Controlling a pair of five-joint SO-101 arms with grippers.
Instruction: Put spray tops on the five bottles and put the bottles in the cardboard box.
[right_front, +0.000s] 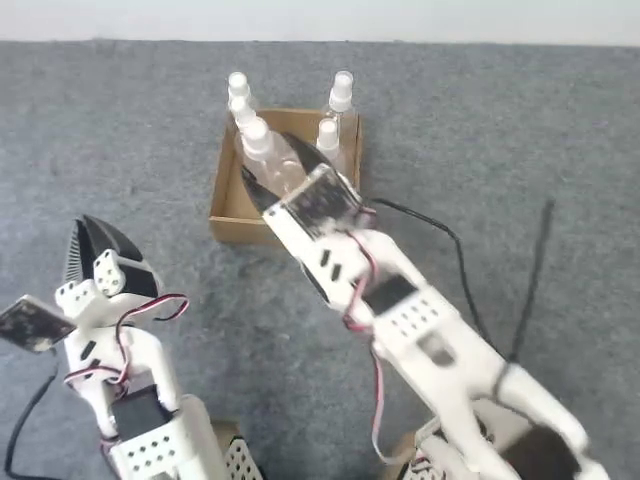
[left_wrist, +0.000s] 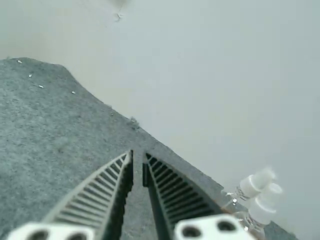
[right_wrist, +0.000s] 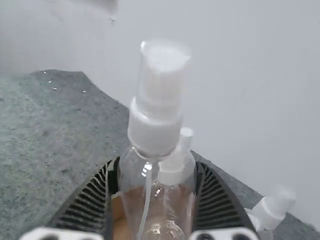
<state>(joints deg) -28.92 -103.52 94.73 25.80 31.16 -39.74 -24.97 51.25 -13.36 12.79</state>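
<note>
The cardboard box sits on the grey carpet at the middle back. Several clear bottles with white spray tops stand in it, two of them at its far right corner. My right gripper is over the box, shut on one capped bottle held upright. In the right wrist view that bottle stands between the fingers, with another bottle just behind it. My left gripper is at the near left, well away from the box, shut on nothing.
Grey carpet lies bare to the left and right of the box. A black cable runs along the right arm's side. In the left wrist view, two capped bottles show past the fingers.
</note>
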